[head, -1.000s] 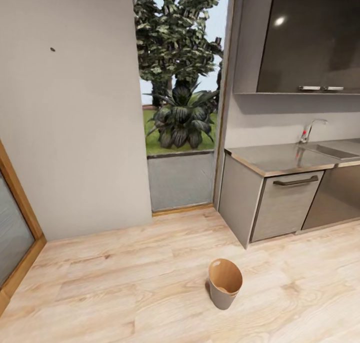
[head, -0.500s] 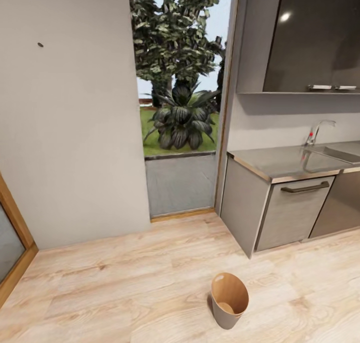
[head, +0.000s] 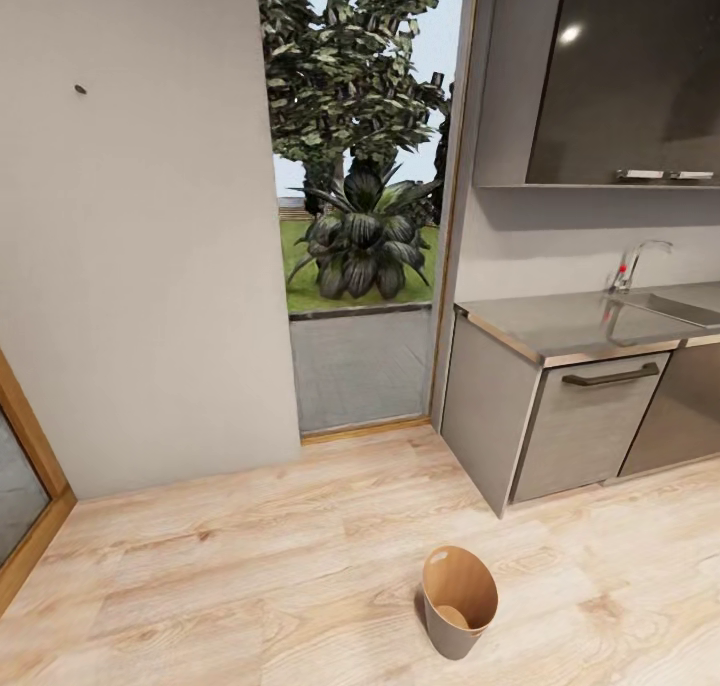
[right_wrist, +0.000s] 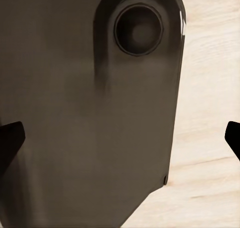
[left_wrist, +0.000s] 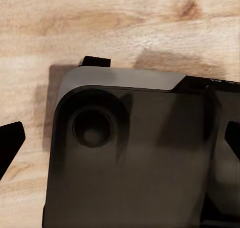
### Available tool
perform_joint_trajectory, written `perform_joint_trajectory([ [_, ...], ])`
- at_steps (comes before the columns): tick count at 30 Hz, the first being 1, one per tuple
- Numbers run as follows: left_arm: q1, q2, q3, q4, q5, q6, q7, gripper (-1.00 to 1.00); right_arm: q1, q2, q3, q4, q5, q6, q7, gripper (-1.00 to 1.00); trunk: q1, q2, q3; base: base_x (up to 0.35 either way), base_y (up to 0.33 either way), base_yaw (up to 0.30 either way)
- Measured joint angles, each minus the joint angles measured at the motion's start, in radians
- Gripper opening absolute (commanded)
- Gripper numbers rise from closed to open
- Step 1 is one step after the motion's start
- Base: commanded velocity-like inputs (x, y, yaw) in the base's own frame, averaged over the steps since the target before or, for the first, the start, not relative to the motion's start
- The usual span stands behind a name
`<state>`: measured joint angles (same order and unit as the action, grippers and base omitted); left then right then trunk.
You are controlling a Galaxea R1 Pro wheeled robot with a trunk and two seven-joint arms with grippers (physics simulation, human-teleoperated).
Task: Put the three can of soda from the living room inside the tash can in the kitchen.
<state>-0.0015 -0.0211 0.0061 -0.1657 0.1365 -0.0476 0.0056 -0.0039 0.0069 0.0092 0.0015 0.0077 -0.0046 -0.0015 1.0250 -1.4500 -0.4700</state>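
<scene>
The tash can (head: 459, 601), a small tapered coppery-brown bin, stands upright on the pale wood floor of the kitchen, low in the head view and a little right of centre. Its mouth tilts toward me and the inside looks empty. The cans of soda are out of view. In the left wrist view my left gripper (left_wrist: 120, 140) is open, its dark fingertips far apart over the robot's grey base (left_wrist: 135, 158). My right gripper (right_wrist: 121, 137) is open the same way above the base (right_wrist: 90, 113). Nothing sits between either pair of fingers.
A grey counter (head: 560, 326) with a sink and faucet (head: 635, 261) runs along the right, its cabinet corner (head: 490, 416) just beyond the bin. A tall window (head: 355, 266) shows plants outside. A wood-framed glass door (head: 25, 466) stands at the left.
The whole head view has shifted as the camera moved nearer: the bin now sits lower and slightly further right in the picture. Over the last half second almost nothing differs.
</scene>
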Motion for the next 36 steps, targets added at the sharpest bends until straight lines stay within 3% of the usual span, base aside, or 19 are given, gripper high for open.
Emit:
perform_joint_trajectory([
  [8, 0.000, -0.002, 0.000, 0.001, 0.000, 0.000, 0.000, 1.00, 0.000, -0.001, 0.000, 0.000, 0.000, 0.000, 0.000, 1.00, 0.000, 0.000, 0.000, 0.072, 0.000, 0.000],
  [36, 0.000, 0.001, -0.001, 0.002, 0.000, 0.000, -0.001, 1.00, 0.000, -0.001, 0.000, 0.000, 0.000, 0.000, 0.000, 1.00, 0.000, 0.000, 0.000, 0.329, 0.000, 0.000],
])
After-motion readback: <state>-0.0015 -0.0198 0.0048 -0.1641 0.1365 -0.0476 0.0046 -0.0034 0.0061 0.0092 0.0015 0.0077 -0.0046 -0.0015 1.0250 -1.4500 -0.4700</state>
